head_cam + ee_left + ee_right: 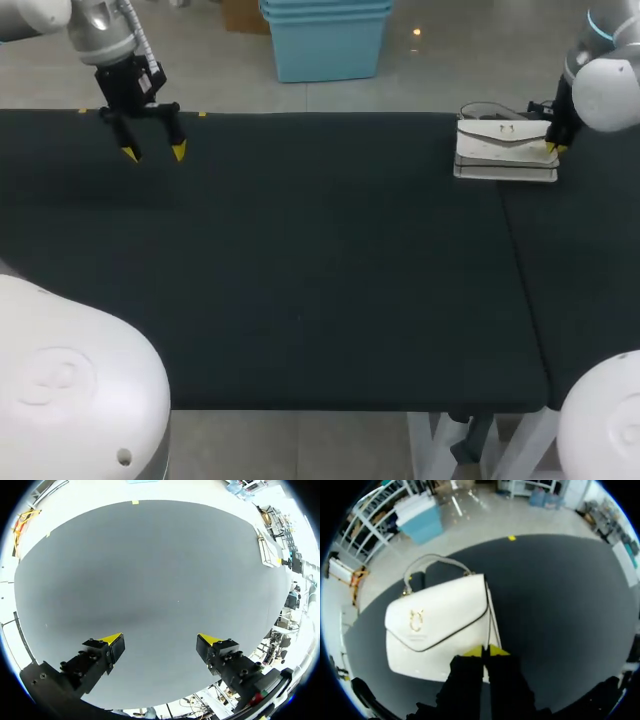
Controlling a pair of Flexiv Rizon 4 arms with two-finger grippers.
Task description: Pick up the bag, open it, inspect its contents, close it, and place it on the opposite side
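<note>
The white handbag [503, 148] lies flat on its side near the far right of the black table, its flap with a gold clasp [416, 621] facing up and its handle [431, 560] arching away. My right gripper [552, 148] is at the bag's right edge, shut, with its yellow tips pressed together [486, 651] over that edge. My left gripper [153, 152] hangs open above the far left of the table, nothing between its fingers [160, 641]. From the left wrist view the bag [264, 550] is far off across the table.
The black table top [300, 260] stretches between the two arms, with a seam [522, 270] running front to back on the right. A small yellow mark [135, 502] sits at the table's far edge.
</note>
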